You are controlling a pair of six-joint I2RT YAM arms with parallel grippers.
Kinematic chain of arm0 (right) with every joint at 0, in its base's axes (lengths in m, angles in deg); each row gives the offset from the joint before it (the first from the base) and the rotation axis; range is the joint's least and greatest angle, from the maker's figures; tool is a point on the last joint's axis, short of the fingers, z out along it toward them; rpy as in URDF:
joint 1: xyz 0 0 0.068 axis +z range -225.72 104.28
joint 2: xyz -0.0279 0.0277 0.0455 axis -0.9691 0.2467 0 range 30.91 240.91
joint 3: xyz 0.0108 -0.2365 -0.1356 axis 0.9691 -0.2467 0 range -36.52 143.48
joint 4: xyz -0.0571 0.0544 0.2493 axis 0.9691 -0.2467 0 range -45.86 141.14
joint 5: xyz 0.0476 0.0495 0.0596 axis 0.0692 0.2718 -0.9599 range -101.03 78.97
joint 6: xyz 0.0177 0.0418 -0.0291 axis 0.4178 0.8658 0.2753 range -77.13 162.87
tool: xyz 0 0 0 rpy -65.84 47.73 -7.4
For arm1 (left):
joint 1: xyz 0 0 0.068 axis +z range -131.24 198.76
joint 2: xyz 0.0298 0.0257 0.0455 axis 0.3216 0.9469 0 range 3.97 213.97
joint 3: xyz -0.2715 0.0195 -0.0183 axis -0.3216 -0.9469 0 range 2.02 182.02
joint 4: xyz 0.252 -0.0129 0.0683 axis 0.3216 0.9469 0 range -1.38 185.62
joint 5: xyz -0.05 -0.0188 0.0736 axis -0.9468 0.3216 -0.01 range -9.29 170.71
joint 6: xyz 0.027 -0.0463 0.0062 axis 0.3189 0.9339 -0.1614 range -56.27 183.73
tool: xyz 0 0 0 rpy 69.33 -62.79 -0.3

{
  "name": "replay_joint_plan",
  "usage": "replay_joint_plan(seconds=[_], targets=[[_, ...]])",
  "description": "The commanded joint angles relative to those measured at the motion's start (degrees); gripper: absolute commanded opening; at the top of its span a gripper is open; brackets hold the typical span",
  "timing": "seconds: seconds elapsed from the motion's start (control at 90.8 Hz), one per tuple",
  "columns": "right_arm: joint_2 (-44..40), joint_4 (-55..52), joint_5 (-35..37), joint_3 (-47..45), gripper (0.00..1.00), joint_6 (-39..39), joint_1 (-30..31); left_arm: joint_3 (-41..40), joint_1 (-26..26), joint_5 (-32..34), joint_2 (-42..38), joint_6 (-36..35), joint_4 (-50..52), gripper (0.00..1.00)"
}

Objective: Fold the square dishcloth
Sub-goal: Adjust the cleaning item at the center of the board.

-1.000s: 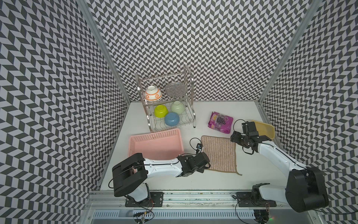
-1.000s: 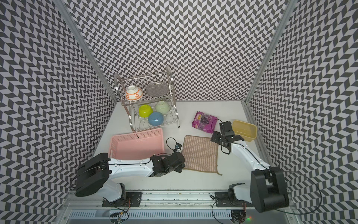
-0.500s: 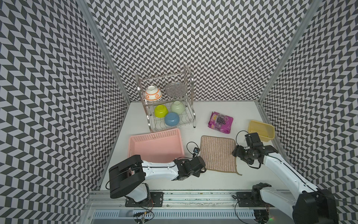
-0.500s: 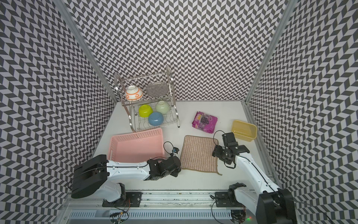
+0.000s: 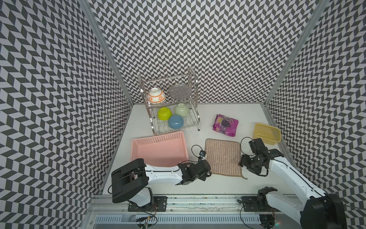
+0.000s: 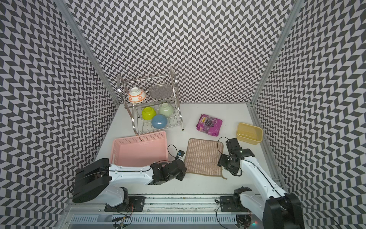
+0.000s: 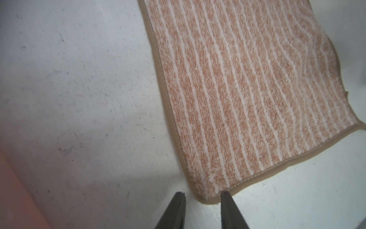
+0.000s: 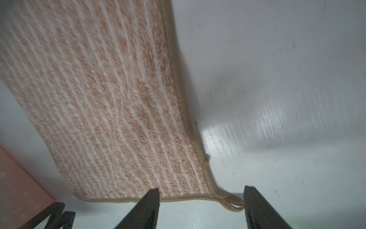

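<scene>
1 square dishcloth (image 5: 222,156) (image 6: 204,156) is spread flat and unfolded on the white table (image 5: 217,111), just beside the pink basket (image 5: 158,138), on the basket's side toward the right arm. its 1 small loop (image 8: 233,204) sticks out from the near corner farthest from the basket.

2 grippers are set low at the cloth's 2 near corners. the left gripper (image 7: 203,196) is placed at the corner closest to the basket. its 2 fingers (image 7: 178,208) are seen apart in the left wrist view, with the corner edging lying flat between the tips, and nothing is grasped. the right gripper (image 8: 201,190) is placed at the loop corner. its 2 fingers (image 8: 150,204) are spread wide, with the corner and the loop lying loose between them, and nothing is clamped there either.

1 wire rack (image 5: 196,107) is stood just behind the basket, toward the back wall. 4 bowls are held in it, all upside down: 1 white and orange bowl (image 5: 156,96) on the upper shelf, and 1 lime bowl (image 5: 164,113), 1 pale green bowl (image 5: 181,109) and 1 blue bowl (image 5: 175,121) on the lower shelf. 1 grey plate (image 5: 179,91) is leaned on the upper shelf.

1 purple packet (image 5: 225,125) is laid well apart from the basket, past the cloth's far edge. 1 yellow tub (image 5: 266,131) is set farther still from the basket.
</scene>
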State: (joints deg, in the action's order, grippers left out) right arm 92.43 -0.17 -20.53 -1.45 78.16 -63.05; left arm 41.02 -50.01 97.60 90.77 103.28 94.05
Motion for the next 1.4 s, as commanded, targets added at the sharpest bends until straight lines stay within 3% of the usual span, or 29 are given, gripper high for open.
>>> replay_joint_plan(seconds=[0.0,0.463,0.76,0.98,1.234,1.388], targets=[[1.0,3.7,-2.1,-3.0,0.67,3.0,3.0,0.6,-0.6,0.4,1.9,-1.3,-1.6,0.32],[10.7,17.3,-0.8,-4.5,0.59,1.4,3.9,0.8,-1.0,1.4,5.9,0.7,-1.5,0.10],[18.1,21.3,3.9,3.8,0.50,-1.6,3.9,1.8,-0.9,6.1,7.5,3.5,1.5,0.00],[22.1,19.1,5.8,7.7,0.52,-3.5,3.9,3.2,-0.4,7.4,7.8,3.5,2.2,0.00],[16.3,10.6,10.5,7.2,0.60,-2.4,3.6,4.2,-0.4,6.9,8.5,2.5,1.6,0.00],[13.3,5.1,9.7,8.1,0.66,-0.9,3.5,3.0,-0.4,6.8,7.2,2.7,1.6,0.00]])
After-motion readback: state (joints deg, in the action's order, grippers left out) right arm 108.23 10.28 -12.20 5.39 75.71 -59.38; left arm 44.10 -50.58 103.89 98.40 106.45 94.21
